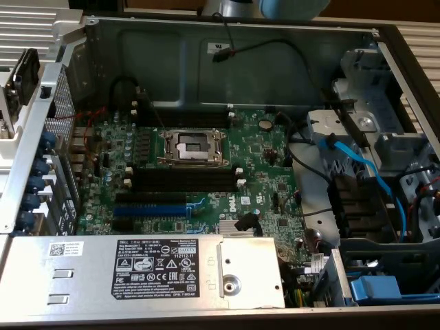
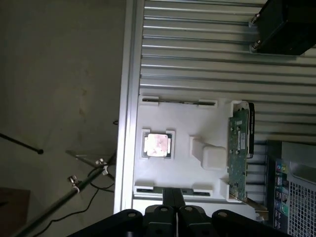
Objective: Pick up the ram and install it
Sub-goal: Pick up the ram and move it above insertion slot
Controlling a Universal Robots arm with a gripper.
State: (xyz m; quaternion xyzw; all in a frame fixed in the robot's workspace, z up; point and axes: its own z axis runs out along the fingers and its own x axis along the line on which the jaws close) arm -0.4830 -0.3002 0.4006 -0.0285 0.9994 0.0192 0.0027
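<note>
The ram point(image 2: 178, 102) shows edge-on as a thin dark strip standing in a slot along one rim of the white tray point(image 2: 197, 123). My gripper point(image 2: 173, 196) hovers over the opposite rim, across the tray from the ram, its two black fingers pressed together with nothing between them. In the exterior view the open computer case holds the green motherboard point(image 1: 206, 172), with black memory slots point(image 1: 185, 180) and their white end clips beside the CPU socket point(image 1: 192, 146). The slots look empty.
The tray also carries a square CPU chip point(image 2: 157, 144) and a green card point(image 2: 239, 148) standing on edge. It rests on a ribbed metal table point(image 2: 197, 49) beside the case. In the case are blue slots point(image 1: 148, 206), a power supply point(image 1: 137, 271) and blue cables point(image 1: 357, 165).
</note>
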